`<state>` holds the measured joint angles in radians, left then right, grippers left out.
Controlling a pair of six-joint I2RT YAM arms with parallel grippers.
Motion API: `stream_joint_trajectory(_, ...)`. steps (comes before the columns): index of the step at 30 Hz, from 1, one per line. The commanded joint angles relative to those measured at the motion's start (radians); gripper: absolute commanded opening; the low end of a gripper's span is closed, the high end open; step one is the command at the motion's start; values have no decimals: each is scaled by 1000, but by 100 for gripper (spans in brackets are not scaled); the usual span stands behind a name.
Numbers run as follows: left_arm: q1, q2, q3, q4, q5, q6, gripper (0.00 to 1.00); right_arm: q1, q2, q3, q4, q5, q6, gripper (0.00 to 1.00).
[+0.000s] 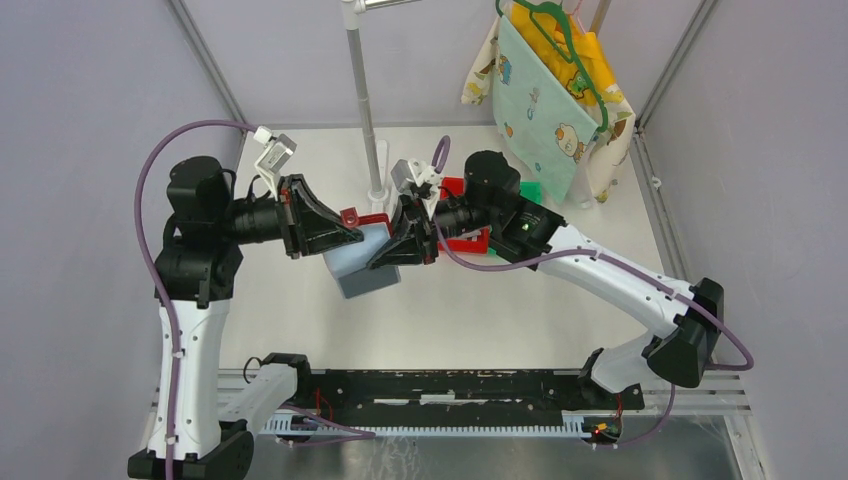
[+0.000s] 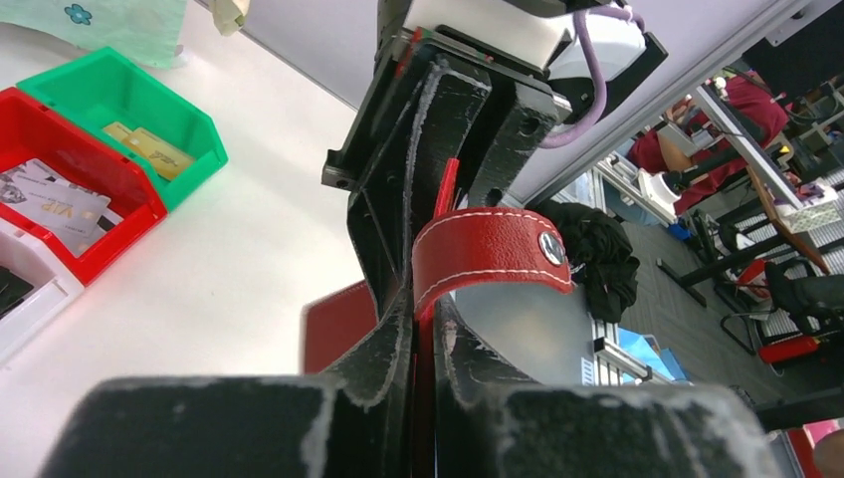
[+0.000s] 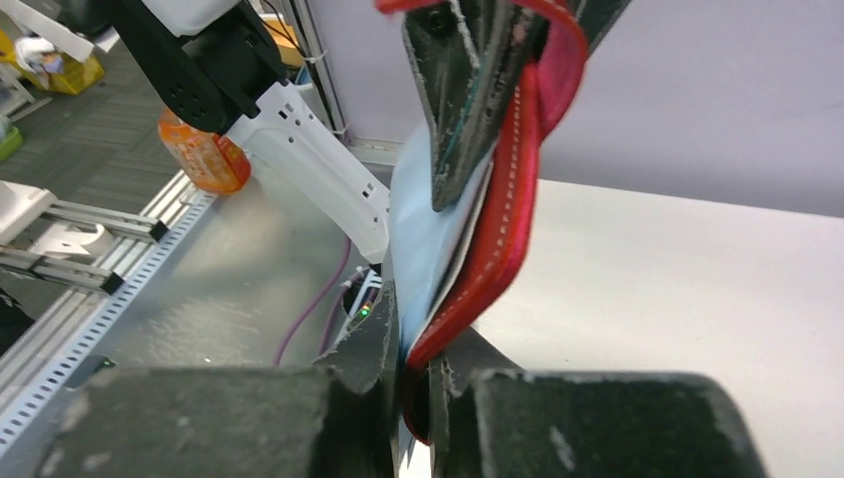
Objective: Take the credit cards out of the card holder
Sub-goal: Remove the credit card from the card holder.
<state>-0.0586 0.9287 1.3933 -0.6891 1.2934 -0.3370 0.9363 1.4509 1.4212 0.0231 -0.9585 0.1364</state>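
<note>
I have the holder (image 1: 356,268) lifted off the counter (image 1: 500,310) at mid-field, strung between both arms. My left fingers (image 2: 383,349) are pressed together on its red edge just under the tab (image 2: 493,249). My right fingers (image 3: 368,354) pinch the opposite red edge along with a pale sleeve (image 3: 423,249), coming in from 3 o'clock. I can't make out any cards in the sleeves from here. A couple of gold cards (image 2: 149,149) lie in the green bin (image 2: 189,174), off at 2 o'clock from the holder.

I judge the step to be passing the holder over to the right gripper so the left can let go. I'd hold the right pinch firm as the anchor and open the left fingers slowly to let go, keeping the holder level and without twisting. Then I'd re-pinch on a bare card edge only, not on plastic.
</note>
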Motion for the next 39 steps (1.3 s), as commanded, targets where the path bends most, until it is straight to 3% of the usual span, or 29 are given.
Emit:
stream_joint_trajectory(1, 3, -20, 4, -47, -25, 128, 29, 7, -19, -29, 160, -20, 108, 1)
stream_joint_trajectory(7, 3, -27, -13, -130, -104, 233, 96, -2, -44, -63, 239, 59, 194, 0)
stream_joint_trajectory(8, 3, -27, -17, -139, -110, 241, 99, -5, -53, -80, 277, 70, 223, 0)
stream_joint_trajectory(12, 2, -41, -25, -169, -107, 278, 100, -44, -90, -180, 472, 126, 406, 0)
stream_joint_trajectory(16, 3, -66, -54, -173, -92, 281, 100, -90, -129, -310, 782, 199, 643, 0)
stream_joint_trajectory(22, 3, -88, -114, -120, -35, 199, 96, -100, -106, -410, 1111, 293, 891, 0)
stream_joint_trajectory(28, 3, -103, -115, -93, 0, 192, 82, -100, -63, -437, 1294, 360, 1052, 0)
stream_joint_trajectory(34, 3, -110, -111, -92, 14, 247, 58, -100, -44, -446, 1350, 365, 1133, 0)
stream_joint_trajectory(39, 2, -103, -91, -91, 3, 274, 54, -96, -44, -447, 1326, 337, 1143, 0)
